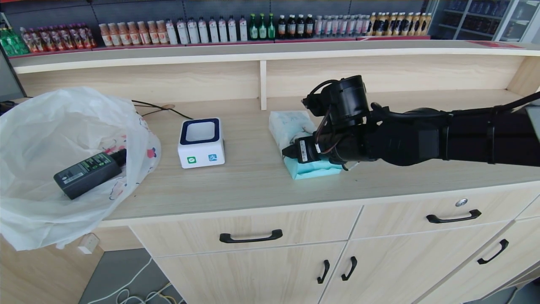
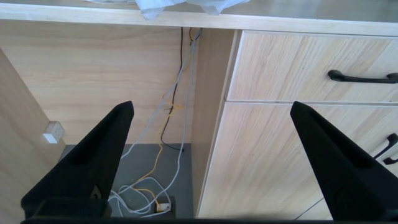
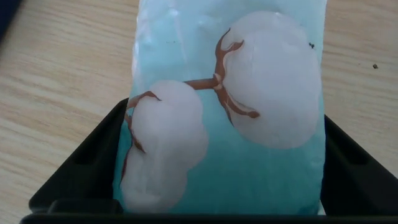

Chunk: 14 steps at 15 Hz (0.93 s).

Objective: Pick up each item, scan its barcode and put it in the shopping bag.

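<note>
A teal and white tissue pack point(image 1: 291, 126) lies on the wooden counter point(image 1: 253, 177), to the right of the white scanner box point(image 1: 201, 142). My right gripper point(image 3: 224, 112) is down over the pack's near end. It is open, with one finger along each long side of the pack point(image 3: 249, 155), which rests on the counter. The translucent shopping bag point(image 1: 50, 139) slumps at the counter's left end and holds a dark bottle with a black cap. My left gripper point(image 2: 211, 106) hangs open below counter level, facing the cabinet front with nothing between its fingers.
A raised back shelf with a divider point(image 1: 263, 84) runs behind the counter. Black cables point(image 1: 160, 109) lie behind the scanner. Drawers with black handles point(image 1: 250, 237) are below the counter, and loose wires point(image 2: 155, 186) lie on the floor. Bottles point(image 1: 253, 27) line the far shelves.
</note>
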Tool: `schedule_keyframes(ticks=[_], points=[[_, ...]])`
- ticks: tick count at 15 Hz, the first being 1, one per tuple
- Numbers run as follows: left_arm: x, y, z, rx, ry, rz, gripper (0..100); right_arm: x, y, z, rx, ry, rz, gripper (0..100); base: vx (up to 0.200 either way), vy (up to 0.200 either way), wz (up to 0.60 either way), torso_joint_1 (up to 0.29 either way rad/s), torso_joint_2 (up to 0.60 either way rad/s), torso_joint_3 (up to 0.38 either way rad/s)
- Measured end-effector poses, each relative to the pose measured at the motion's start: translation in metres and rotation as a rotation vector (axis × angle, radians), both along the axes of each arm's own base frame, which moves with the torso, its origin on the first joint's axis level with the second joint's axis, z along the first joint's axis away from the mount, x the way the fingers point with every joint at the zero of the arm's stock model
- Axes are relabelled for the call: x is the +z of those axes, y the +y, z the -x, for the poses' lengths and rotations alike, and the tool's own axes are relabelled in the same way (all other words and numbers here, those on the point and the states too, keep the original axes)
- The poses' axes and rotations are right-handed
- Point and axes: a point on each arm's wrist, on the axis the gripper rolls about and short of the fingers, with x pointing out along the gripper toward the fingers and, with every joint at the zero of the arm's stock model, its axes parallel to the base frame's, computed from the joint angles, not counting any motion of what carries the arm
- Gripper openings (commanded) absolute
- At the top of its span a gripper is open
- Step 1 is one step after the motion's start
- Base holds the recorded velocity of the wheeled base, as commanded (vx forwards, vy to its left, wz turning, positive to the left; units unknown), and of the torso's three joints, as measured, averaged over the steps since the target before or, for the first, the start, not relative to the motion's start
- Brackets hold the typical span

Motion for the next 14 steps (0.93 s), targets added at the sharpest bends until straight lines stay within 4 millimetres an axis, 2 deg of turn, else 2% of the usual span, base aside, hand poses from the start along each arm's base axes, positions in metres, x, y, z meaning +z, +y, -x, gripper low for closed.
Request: schedule_keyframes(ticks=[9, 14], points=[[0.0, 0.0, 0.0, 0.0, 0.0, 0.0, 100, 0.008, -0.003, 0.003, 0.0, -0.012, -0.01, 0, 0.0, 0.0, 0.0, 0.0, 0.0, 0.0], [0.0, 0.0, 0.0, 0.0, 0.0, 0.0, 100, 0.028, -0.012, 0.015, -0.019, -0.049, -0.022, 0, 0.0, 0.0, 0.0, 0.0, 0.0, 0.0]])
